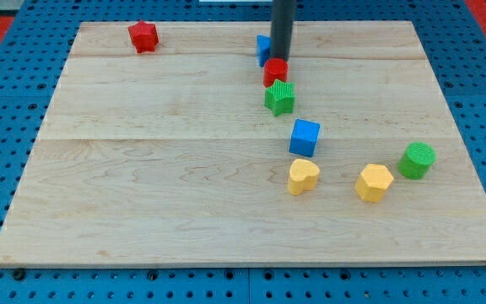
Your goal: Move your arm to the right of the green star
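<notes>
The green star (280, 98) lies on the wooden board (142, 169), a little right of its middle and toward the view's top. A red block (275, 72) touches it from above. My tip (280, 57) stands at the red block's top edge, above the green star, not at its right. A blue block (264, 47) is partly hidden behind the rod at the tip's left.
A blue cube (305, 137) lies below the green star. A yellow heart (303, 176), a yellow hexagon (374, 181) and a green cylinder (417, 160) lie lower right. A red star (143, 36) lies at the top left.
</notes>
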Motion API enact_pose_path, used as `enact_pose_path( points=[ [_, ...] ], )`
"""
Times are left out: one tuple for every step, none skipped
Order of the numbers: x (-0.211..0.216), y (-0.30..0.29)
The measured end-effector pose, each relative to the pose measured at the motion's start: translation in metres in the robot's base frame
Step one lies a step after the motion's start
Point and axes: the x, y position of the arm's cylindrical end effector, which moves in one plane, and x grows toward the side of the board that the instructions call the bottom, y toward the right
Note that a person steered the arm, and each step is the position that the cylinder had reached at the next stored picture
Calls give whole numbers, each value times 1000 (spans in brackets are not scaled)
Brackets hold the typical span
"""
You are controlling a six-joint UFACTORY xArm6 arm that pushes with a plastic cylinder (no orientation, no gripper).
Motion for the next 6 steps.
enact_pose_path(
  points=[
    [-32, -24],
    [-32, -24],
    [-11, 47],
    [-7, 66],
    [-7, 66],
    [-7, 66]
  ],
)
